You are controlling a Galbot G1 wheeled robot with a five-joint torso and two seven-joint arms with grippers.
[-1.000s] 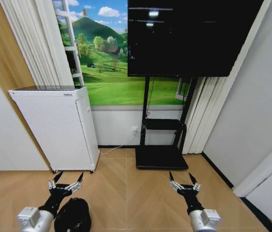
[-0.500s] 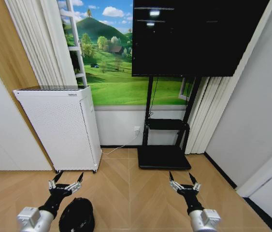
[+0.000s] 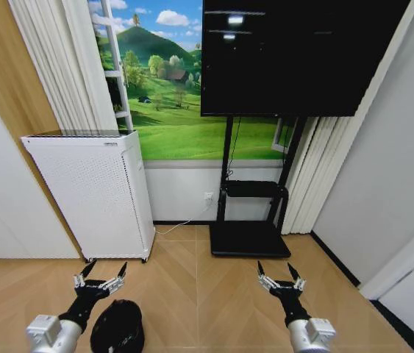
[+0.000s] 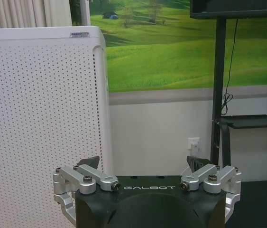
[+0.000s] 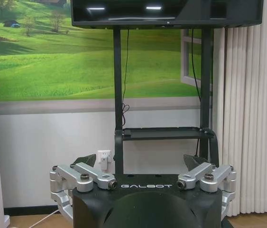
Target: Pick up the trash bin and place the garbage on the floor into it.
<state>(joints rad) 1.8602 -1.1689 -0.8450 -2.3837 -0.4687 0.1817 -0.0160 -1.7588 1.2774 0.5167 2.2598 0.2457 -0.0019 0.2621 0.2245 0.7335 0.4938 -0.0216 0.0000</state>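
While both claws hover spread and empty, black round trash bin (image 3: 118, 327), herringbone floor (image 3: 199, 294).

Trash bin (image 3: 117, 327) on floor (image 3: 199, 294), bottom-left of the head view.

Small, black, round; it sits on the light tan herringbone parquet, partly cut off by the lower picture edge, so its full shape isn't clear. Looks like we're seeing its top from above, probably upright, but can't confirm. It lies on the robot's left, well apart from the white perforated appliance (image 3: 93, 193) behind it. No garbage items can be made out on the visible floor.
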